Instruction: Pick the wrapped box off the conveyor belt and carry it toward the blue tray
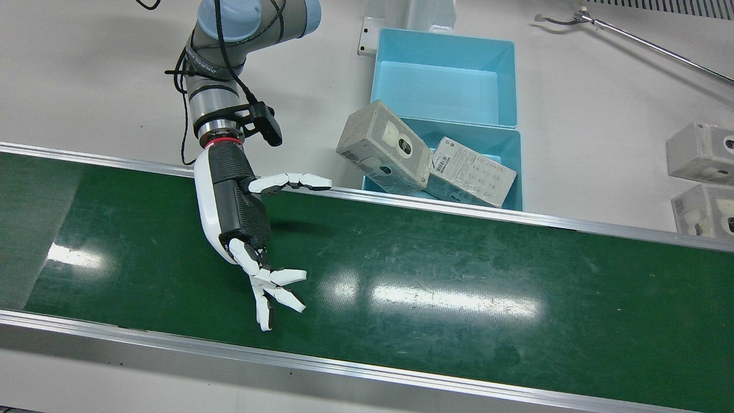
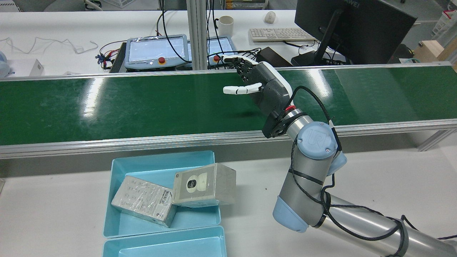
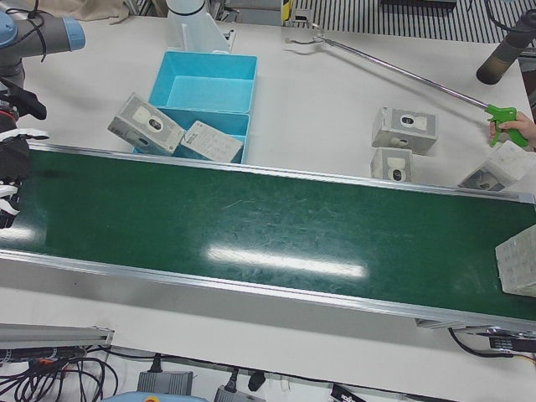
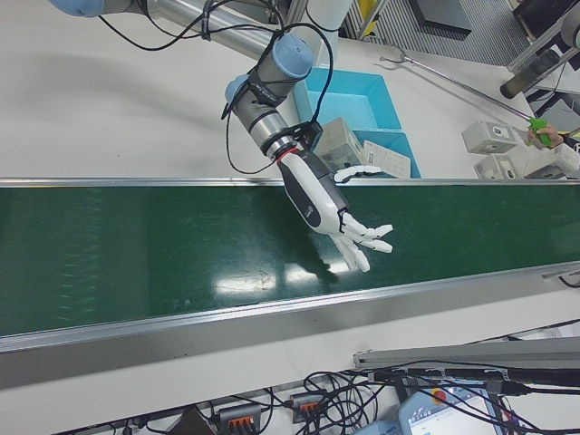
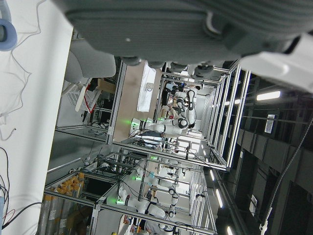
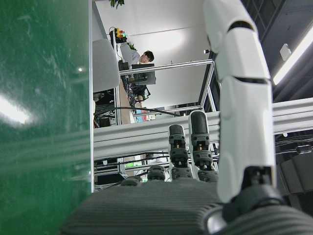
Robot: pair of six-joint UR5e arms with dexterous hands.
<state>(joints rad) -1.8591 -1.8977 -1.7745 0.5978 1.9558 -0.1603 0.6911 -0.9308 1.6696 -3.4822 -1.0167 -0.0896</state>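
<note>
A wrapped white box [image 3: 519, 261] lies on the green conveyor belt [image 1: 459, 275] at the far right edge of the left-front view, far from my hand. My right hand [image 1: 241, 212] hovers open and empty over the belt, fingers [image 1: 269, 287] spread; it also shows in the rear view [image 2: 264, 85] and the right-front view [image 4: 317, 195]. The blue tray [image 1: 513, 166] beside the belt holds two wrapped boxes [image 1: 383, 146], [image 1: 473, 172]. My left hand [image 5: 161, 24] shows as a grey palm in its own view; its thumb and fingertips are visible.
A second blue tray [image 1: 444, 74] stands behind the first. More wrapped boxes [image 1: 699, 152] lie on the white table past the trays. A person's hand holds a long grabber tool [image 3: 502, 113] over the table. Aluminium rails [image 1: 401, 198] edge the belt.
</note>
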